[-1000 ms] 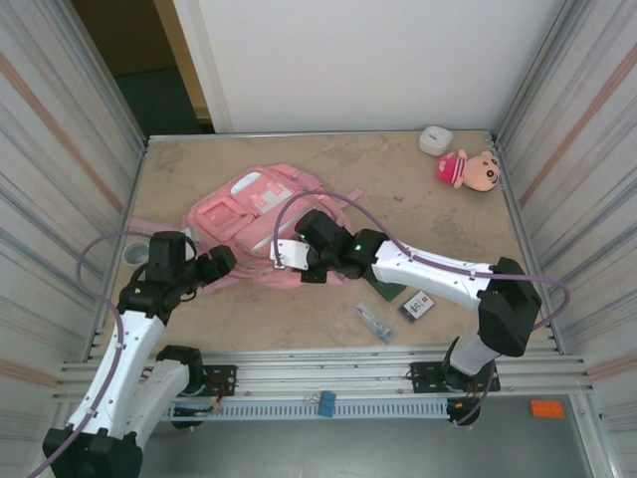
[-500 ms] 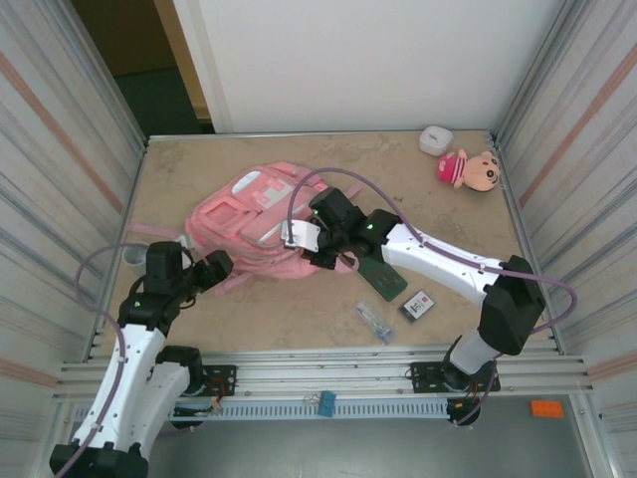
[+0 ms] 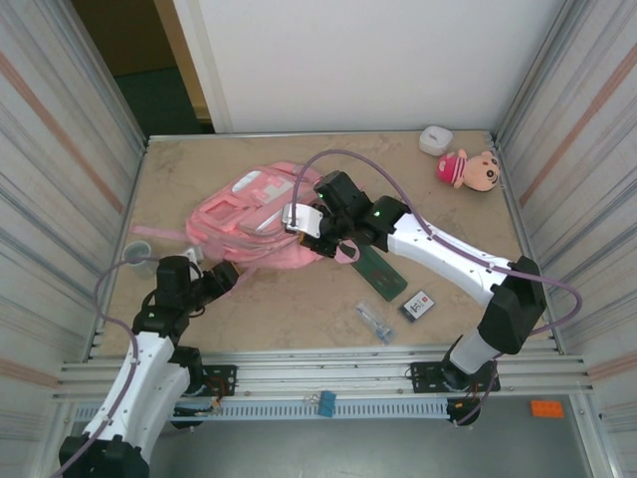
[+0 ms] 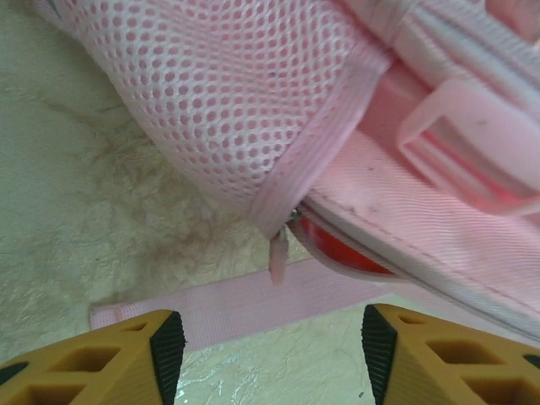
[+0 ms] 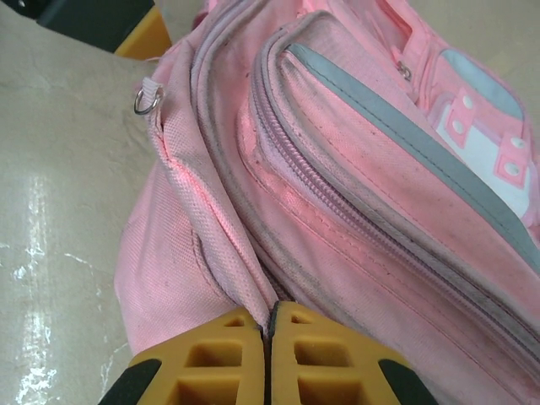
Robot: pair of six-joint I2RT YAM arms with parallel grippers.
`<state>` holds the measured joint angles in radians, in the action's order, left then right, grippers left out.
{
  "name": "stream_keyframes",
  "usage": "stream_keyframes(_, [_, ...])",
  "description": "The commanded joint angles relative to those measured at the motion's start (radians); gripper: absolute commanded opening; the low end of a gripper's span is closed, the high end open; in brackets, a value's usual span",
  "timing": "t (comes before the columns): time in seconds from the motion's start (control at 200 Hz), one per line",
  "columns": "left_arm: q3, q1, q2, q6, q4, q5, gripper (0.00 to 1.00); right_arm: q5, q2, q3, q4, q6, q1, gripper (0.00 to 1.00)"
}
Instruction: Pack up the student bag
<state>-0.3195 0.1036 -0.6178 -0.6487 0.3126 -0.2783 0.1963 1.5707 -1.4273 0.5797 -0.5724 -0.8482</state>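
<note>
The student bag (image 3: 254,214) lies left of the desk's (image 3: 299,309) middle, our right jaws pinching its seam (image 5: 245,278), our left jaws wide beside its strap (image 4: 236,304), a green board (image 3: 388,282), card (image 3: 418,305) and plush doll (image 3: 470,169) lying to its right.

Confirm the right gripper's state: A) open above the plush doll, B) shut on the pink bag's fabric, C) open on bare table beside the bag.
B: the right wrist view shows the right gripper closed tight on a fold of the student bag.
</note>
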Motion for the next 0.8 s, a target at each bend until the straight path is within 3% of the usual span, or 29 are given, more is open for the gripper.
stream_keyframes(0.0, [0.022, -0.007, -0.012, 0.006, -0.098, -0.019, 0.57, 0.004, -0.01, -0.09, -0.029, 0.054, 0.01, 0.0])
stream_keyframes(0.351, [0.076, -0.007, -0.149, 0.057, -0.314, -0.032, 0.46, 0.02, 0.003, -0.141, -0.03, 0.087, 0.013, 0.0])
stream_keyframes(0.566, [0.045, -0.007, -0.272, 0.088, -0.425, -0.063, 0.24, 0.016, 0.005, -0.147, -0.033, 0.115, 0.016, 0.0])
stream_keyframes(0.797, [0.005, -0.003, -0.277, 0.118, -0.424, -0.203, 0.0, -0.069, 0.019, -0.138, -0.06, 0.209, 0.02, 0.0])
